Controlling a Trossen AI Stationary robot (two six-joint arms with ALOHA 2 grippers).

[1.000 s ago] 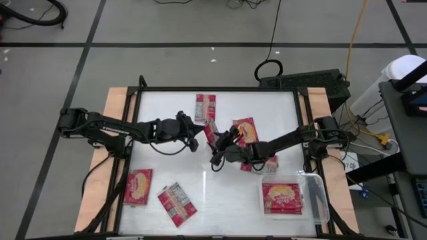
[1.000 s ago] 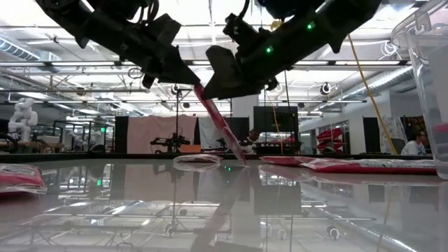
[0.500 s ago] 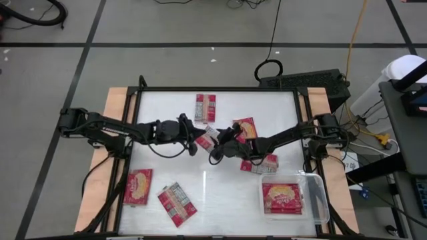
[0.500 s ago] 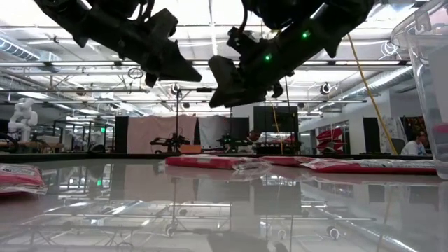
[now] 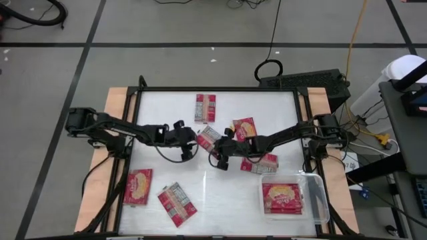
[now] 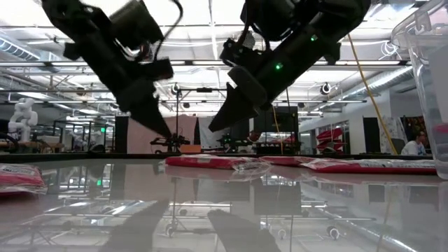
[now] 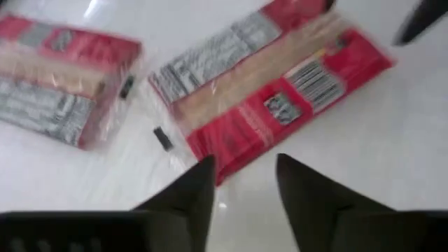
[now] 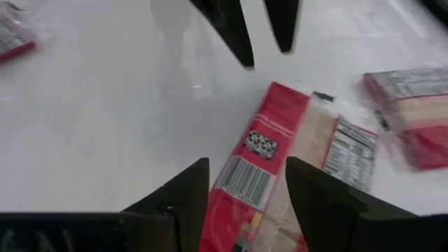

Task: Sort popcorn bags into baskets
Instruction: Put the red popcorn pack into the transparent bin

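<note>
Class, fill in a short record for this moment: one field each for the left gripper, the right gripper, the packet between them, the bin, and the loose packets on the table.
Left gripper: open, empty, just left of the centre packet.
Right gripper: open, empty, at the centre packet's other side.
Centre packet: lying flat on the table, back side up, held by neither gripper.
Bin: clear, at the table's near right corner, with red packets inside.
Loose packets: one at the far edge, two near left, more under the right arm.

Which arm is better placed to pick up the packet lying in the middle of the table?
Probably the right. The right gripper is open beside the packet, on the bin side.
</note>
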